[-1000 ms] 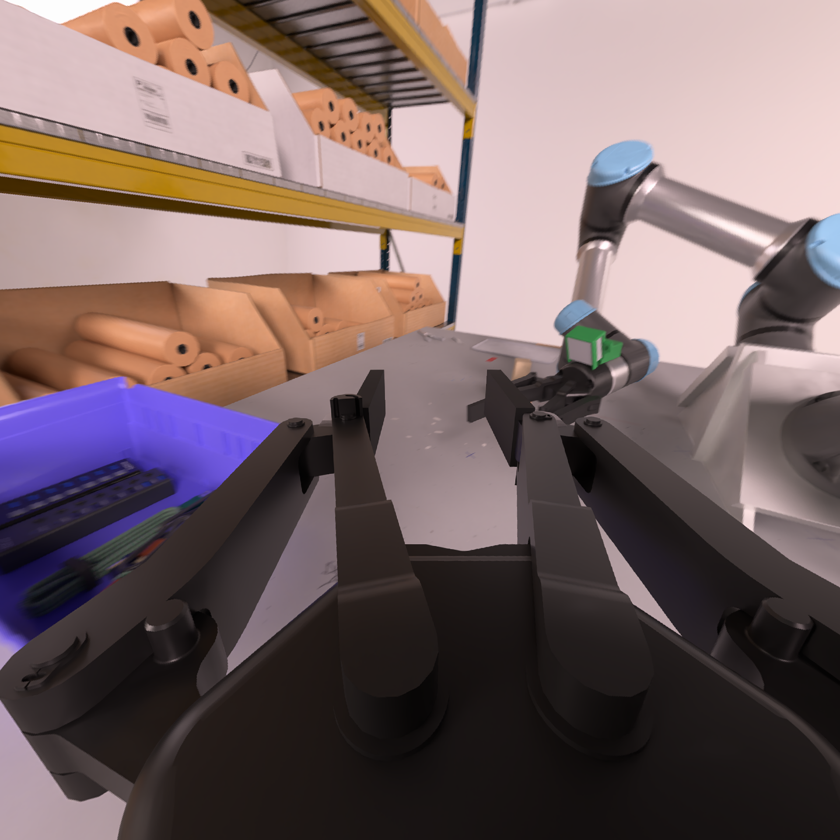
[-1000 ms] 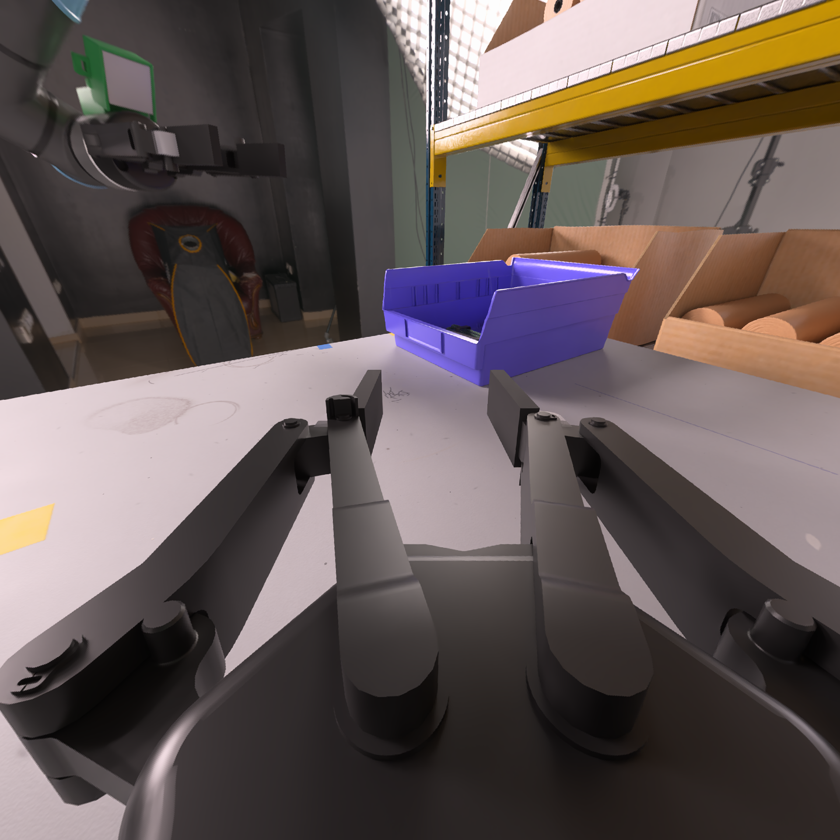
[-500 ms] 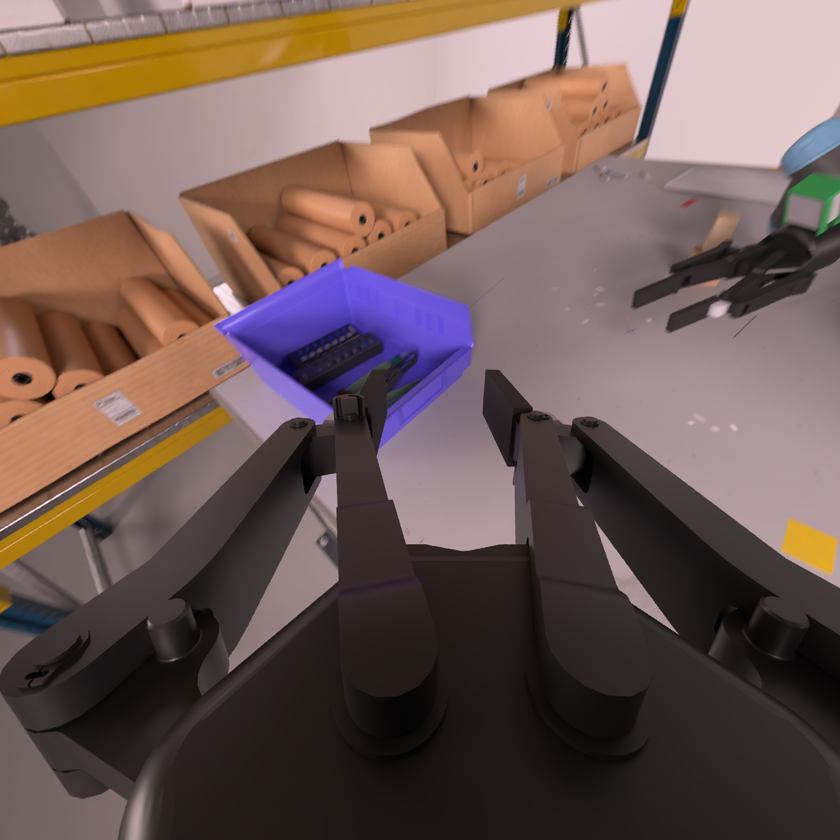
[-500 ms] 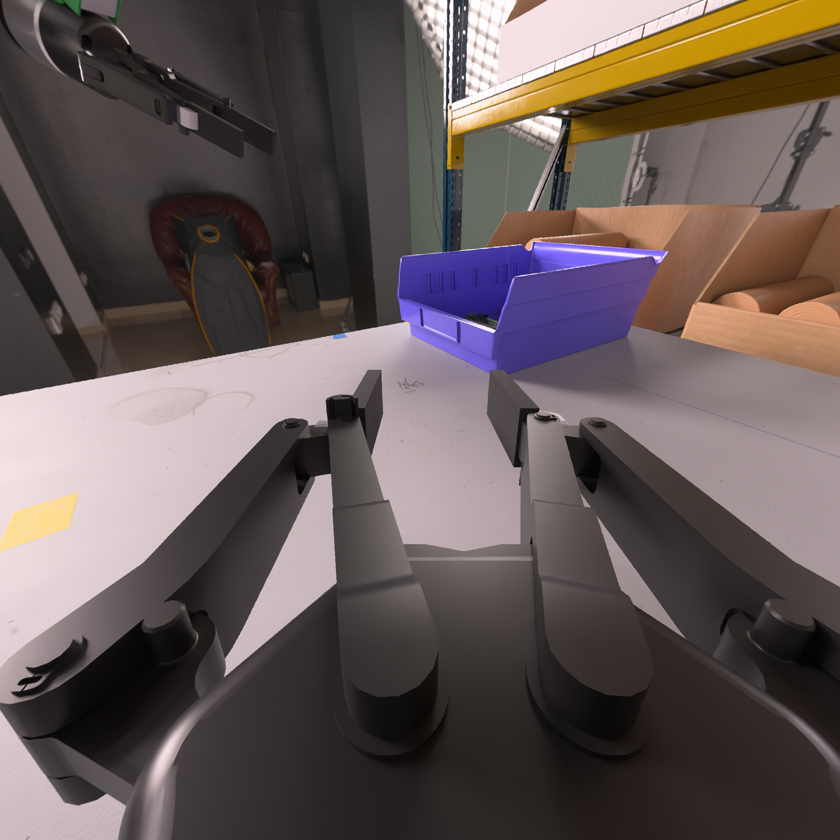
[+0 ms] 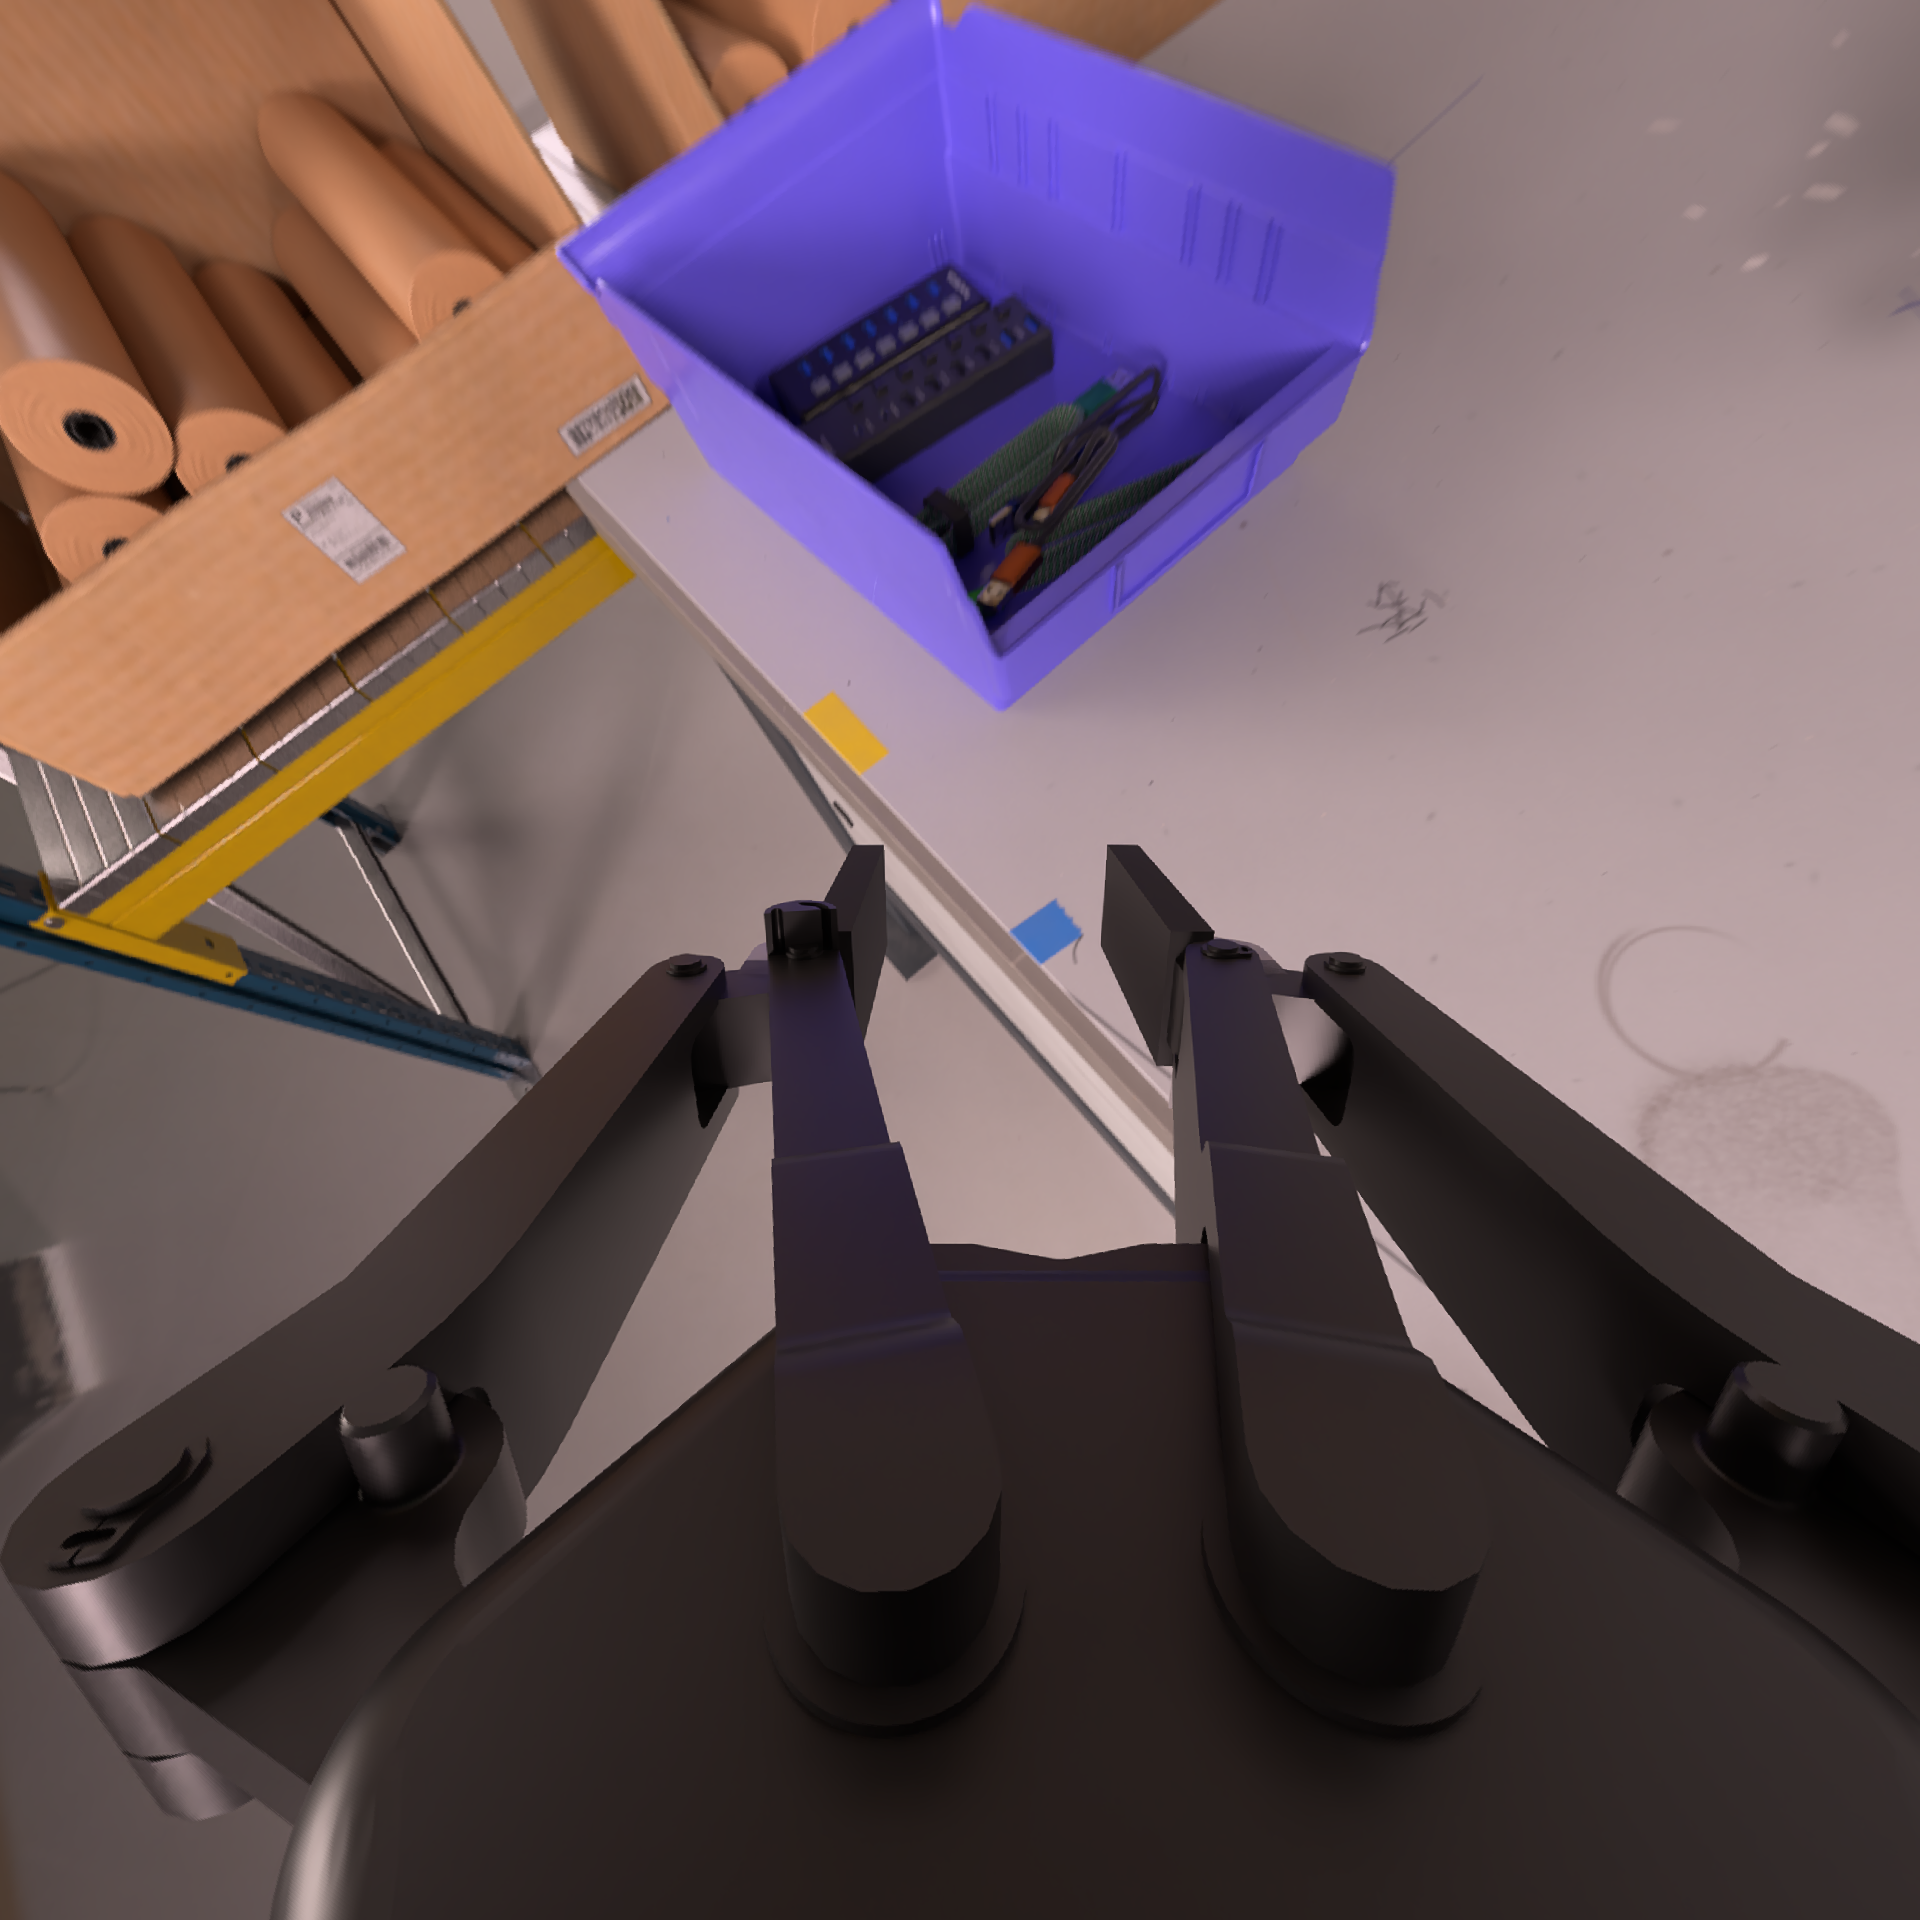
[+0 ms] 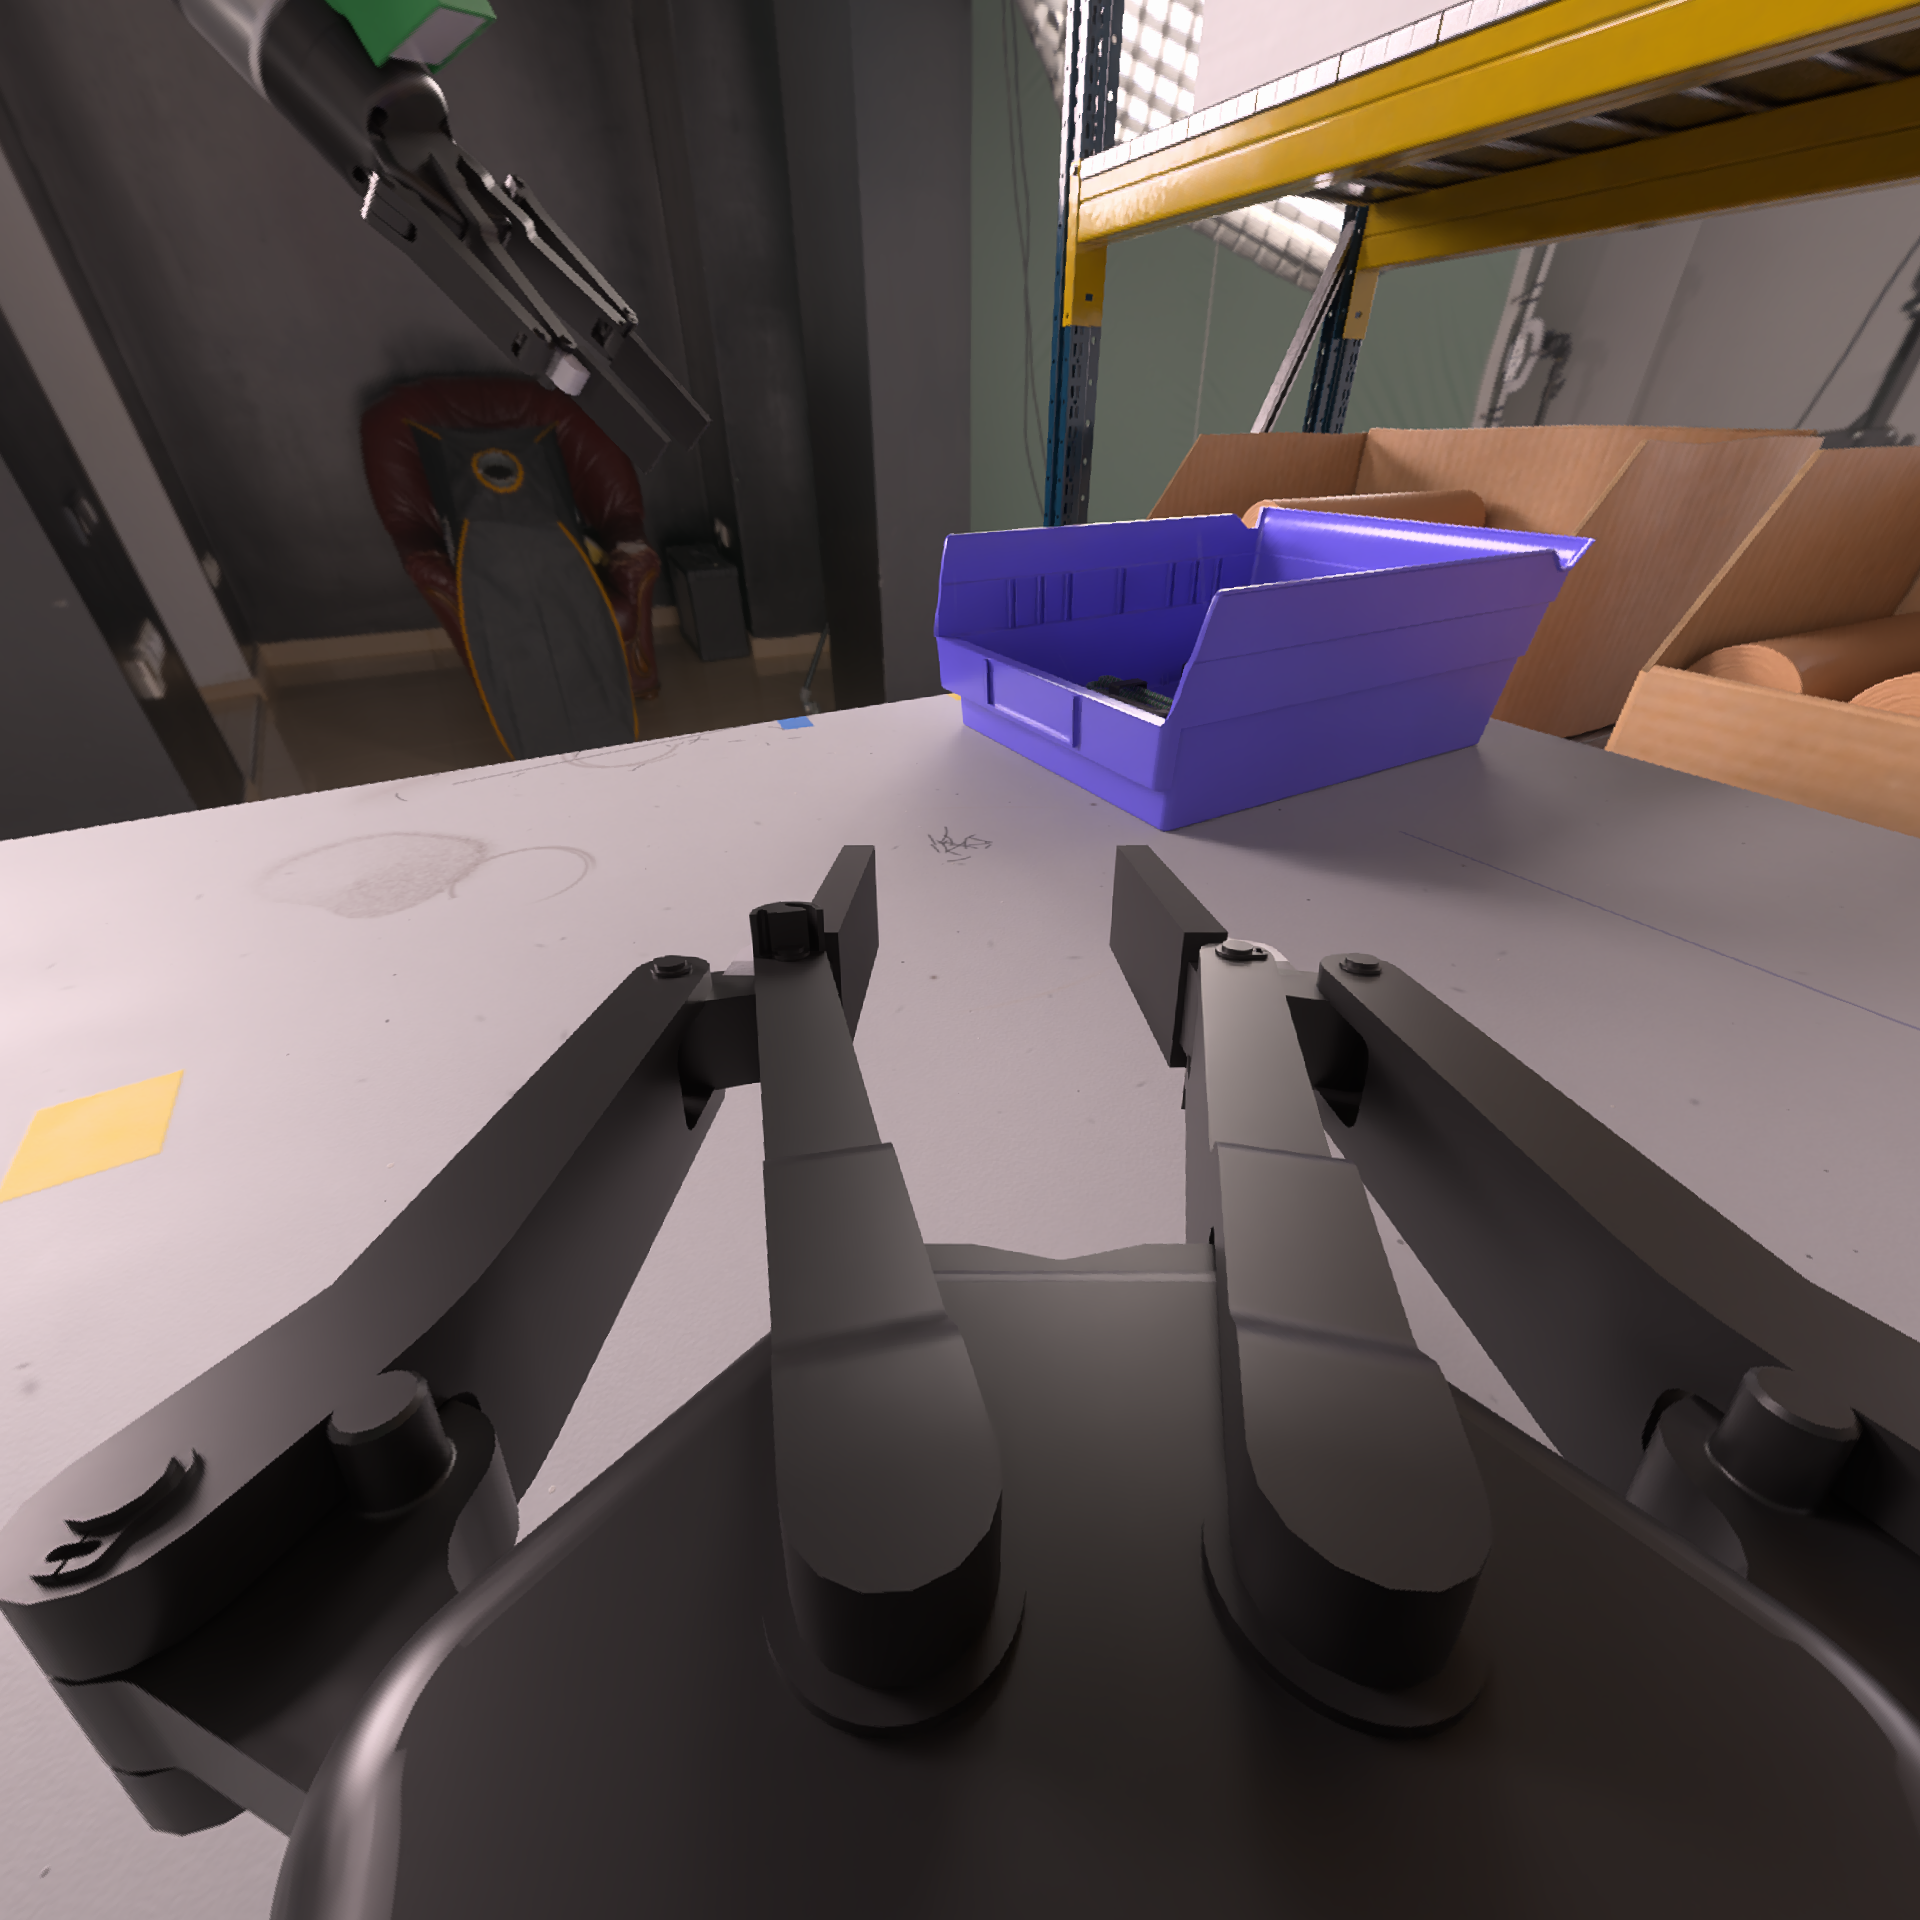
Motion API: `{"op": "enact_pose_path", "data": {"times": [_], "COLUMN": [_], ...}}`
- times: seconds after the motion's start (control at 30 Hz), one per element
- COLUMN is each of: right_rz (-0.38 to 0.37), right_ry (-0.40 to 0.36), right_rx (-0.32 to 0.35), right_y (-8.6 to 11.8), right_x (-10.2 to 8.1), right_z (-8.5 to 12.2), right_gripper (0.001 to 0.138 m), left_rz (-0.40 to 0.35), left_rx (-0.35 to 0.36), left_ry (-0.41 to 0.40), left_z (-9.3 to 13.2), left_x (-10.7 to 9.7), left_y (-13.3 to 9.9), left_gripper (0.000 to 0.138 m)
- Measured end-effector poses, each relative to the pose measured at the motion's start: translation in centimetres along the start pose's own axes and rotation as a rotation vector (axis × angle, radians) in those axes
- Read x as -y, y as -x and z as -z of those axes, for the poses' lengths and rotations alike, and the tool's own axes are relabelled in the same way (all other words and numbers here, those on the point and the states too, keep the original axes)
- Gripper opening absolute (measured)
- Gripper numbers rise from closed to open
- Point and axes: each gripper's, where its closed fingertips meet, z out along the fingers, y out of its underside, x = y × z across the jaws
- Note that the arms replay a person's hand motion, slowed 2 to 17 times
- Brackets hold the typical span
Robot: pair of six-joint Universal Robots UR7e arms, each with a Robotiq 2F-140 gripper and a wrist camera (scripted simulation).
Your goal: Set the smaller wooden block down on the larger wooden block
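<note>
left wrist view: 
left gripper (image 5: pixel 992 914): fingers apart, nothing between them; hangs over the table (image 5: pixel 1558 727) edge, looking down.
bin (image 5: pixel 1299 312): purple, at 12 o'clock from the fingertips, well apart; holds dark strips and cables.
boxes (image 5: pixel 312 582): cardboard, with brown rolls, at 10 o'clock on the shelf.
tape marks: yellow (image 5: pixel 845 731) and blue (image 5: pixel 1044 929) patches along the table edge, blue one just ahead of the tips.
blocks: neither wooden block in this view.

right wrist view: 
right gripper (image 6: pixel 992 914): fingers apart, empty; low over the table, looking flat across it.
bin: at 1 o'clock, far side of table.
left gripper, seen far off: at 10–11 o'clock, high above the table, pointing down toward the bin side.
yellow patch (image 6: pixel 99 1132): at 9 o'clock on the table.
blocks: none here either.

key relation: 
cannot tell which way the blocks lie from either gripper, nor their long axis, nor which arm is nearer; nothing wooden and block-shaped shows in either view.
judgement: still at search/approach stage. Next move likely needs one wrist to turn until the small block is in sight before any grasp.
</note>
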Motion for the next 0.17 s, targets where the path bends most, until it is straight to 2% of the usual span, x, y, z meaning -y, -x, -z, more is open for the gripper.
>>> {"op": "enact_pose_path", "data": {"times": [0.17], "right_rz": [0.009], "right_ry": [0.019], "right_rx": [0.005], "right_y": [0.1], "right_x": [-0.4], "right_z": [-0.2], "right_gripper": [0.060], "left_rz": [-0.008], "left_rx": [0.015], "left_ry": [0.077], "left_z": [-2.3], "left_x": [-1.7], "left_y": [1.3], "left_gripper": [0.057]}}
